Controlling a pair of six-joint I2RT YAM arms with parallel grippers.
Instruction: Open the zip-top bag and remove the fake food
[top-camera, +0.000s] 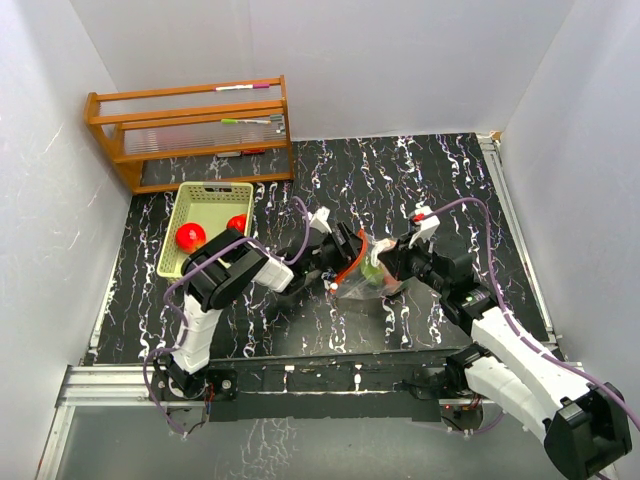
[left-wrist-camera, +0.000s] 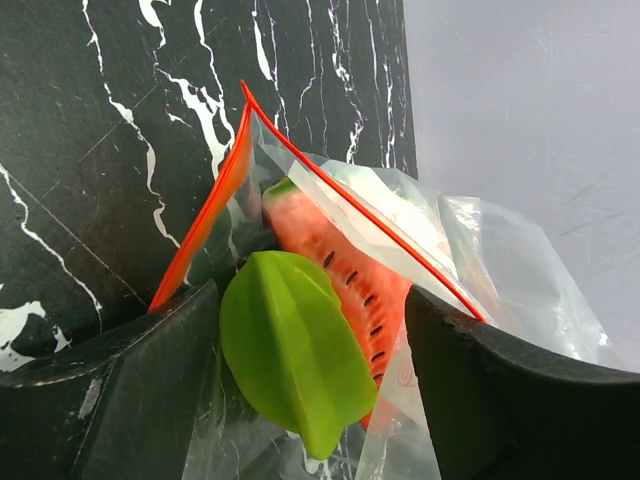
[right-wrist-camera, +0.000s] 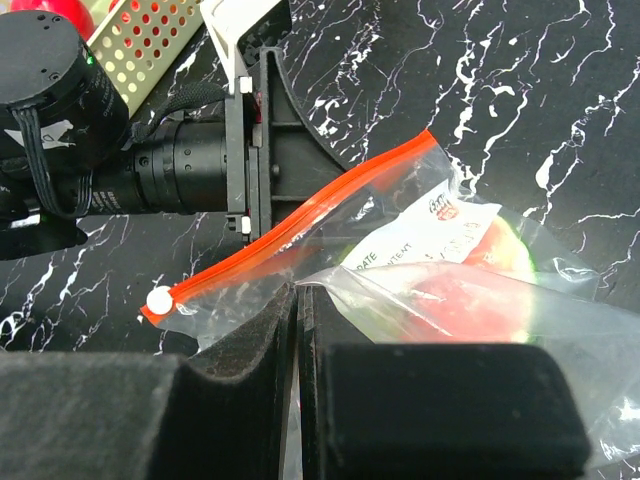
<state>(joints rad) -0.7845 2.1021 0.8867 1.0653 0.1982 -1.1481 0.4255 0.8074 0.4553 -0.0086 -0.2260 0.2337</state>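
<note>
From above and behind, looking down on the table (top-camera: 440, 190); from both wrists, close, sharing the zip-top bag (right-wrist-camera: 430, 265).

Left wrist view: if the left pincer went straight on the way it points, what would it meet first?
Most likely the green piece, which sits in the mouth of the zip-top bag between the fingers of the open left pincer. The watermelon slice is right behind it. Depth is hard to judge.

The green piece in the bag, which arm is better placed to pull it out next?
Left. The left gripper, open, straddles the green piece at the open mouth of the zip-top bag; the right gripper is shut on its plastic, holding it.
</note>
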